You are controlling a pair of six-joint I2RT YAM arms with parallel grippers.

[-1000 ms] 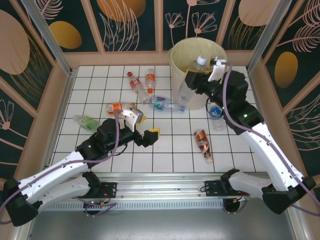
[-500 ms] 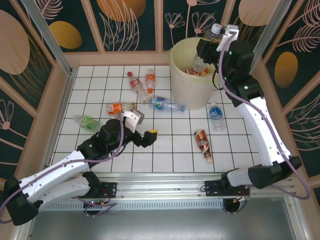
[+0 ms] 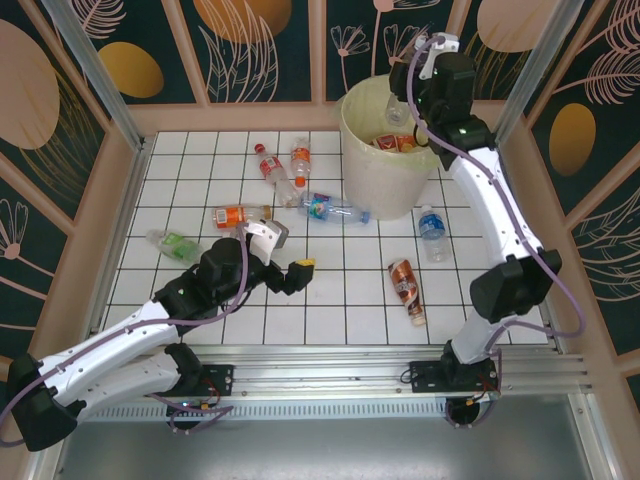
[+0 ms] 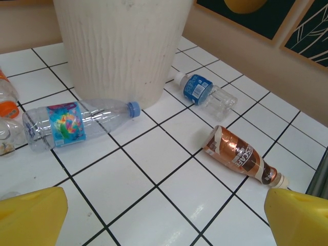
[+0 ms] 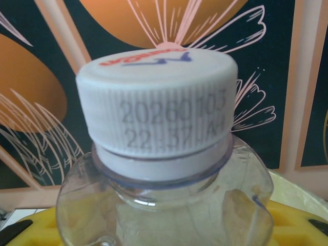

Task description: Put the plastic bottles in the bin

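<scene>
Where the right arm reaches over the bin (image 3: 385, 195), a clear bottle (image 5: 164, 205) is held in the right gripper (image 3: 410, 98), with yellow fingers (image 5: 300, 225) seen low on either side of its rounded shoulders. The bottle is upright and topped by a white cap (image 5: 156, 110) whose skirt is finely ribbed and printed with grey digits. In the top view it is seen above the bin's open mouth, level with the far rim.

The bin is a round, pale cream bucket; its wall (image 4: 123, 46) is matt, with faint vertical streaks. Red and orange labelled bottles (image 3: 395, 143) lie inside it.

The left gripper (image 3: 297, 272) is held low over the white tiled table (image 3: 330, 300) with its jaws wide apart; the blunt yellow fingertips (image 4: 31, 215) are seen at the two lower corners of the wrist view, and nothing is gripped or touched.

On the glossy tiles (divided by dark grout lines) several bottles lie on their sides:
- A rainbow-labelled bottle (image 4: 66, 123) with a blue cap lies just beside the bin's foot.
- A blue-labelled bottle (image 4: 202, 92) lies near the bin on the right.
- A brown-labelled bottle (image 4: 238, 154) lies nearer the arms.
- An orange-labelled bottle (image 3: 238, 214), a green-labelled bottle (image 3: 172, 243) and two red-labelled bottles (image 3: 268, 165) lie well to the bin's left.
</scene>
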